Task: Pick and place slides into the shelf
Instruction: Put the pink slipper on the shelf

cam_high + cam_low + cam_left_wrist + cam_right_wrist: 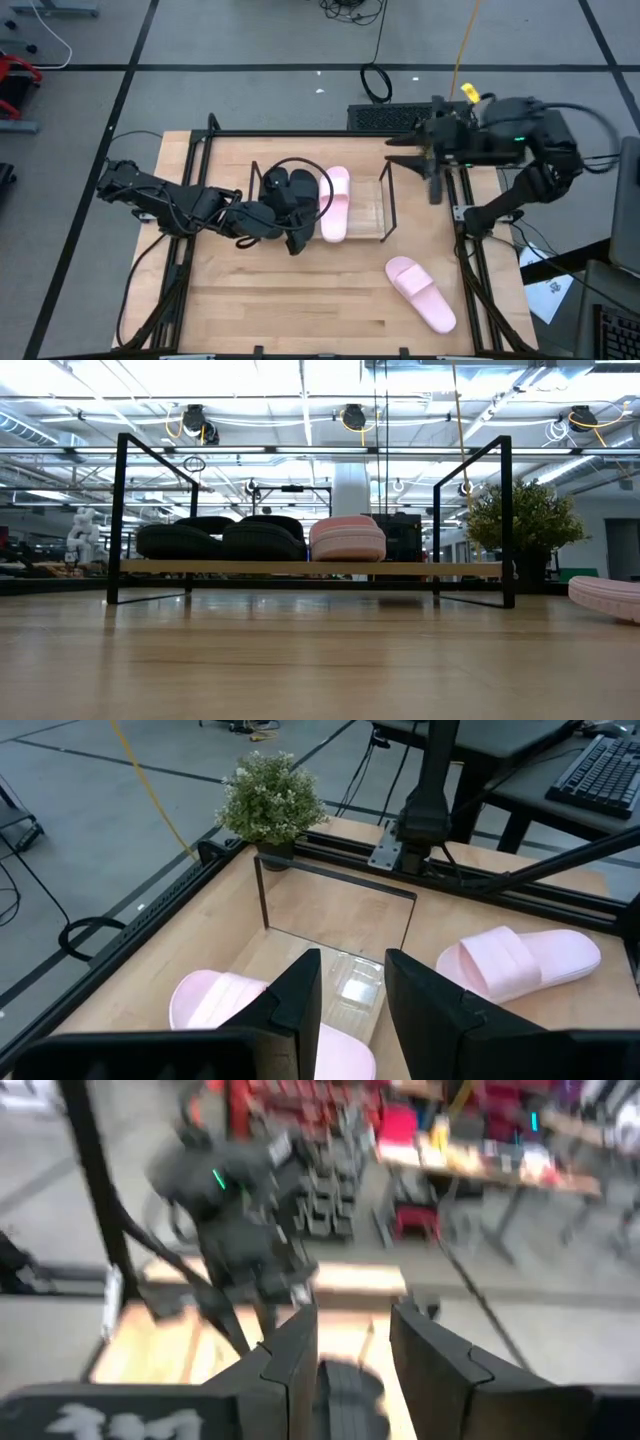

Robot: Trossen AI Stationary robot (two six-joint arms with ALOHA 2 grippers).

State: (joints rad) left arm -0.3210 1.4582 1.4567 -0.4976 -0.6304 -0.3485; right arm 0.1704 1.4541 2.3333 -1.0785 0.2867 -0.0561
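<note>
Wooden table (300, 300), two black slides (288, 186) and one pink slide (335, 205) on shelf (388, 200), one pink slide (420, 292) loose, both pincers parted, empty

black slides (288, 190): 2 | pink slides (335, 205): 2 | shelf (385, 205): 1

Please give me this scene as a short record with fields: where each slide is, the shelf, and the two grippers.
shelf: wire rack in the middle of the table
black slides: two, side by side on the shelf's left part
pink slide on shelf: one, right of the black pair
pink slide off shelf: one, on the table, front right
free shelf space: right part
left gripper: open, over the shelf, holding nothing
right gripper: open, raised at the table's back right
</note>
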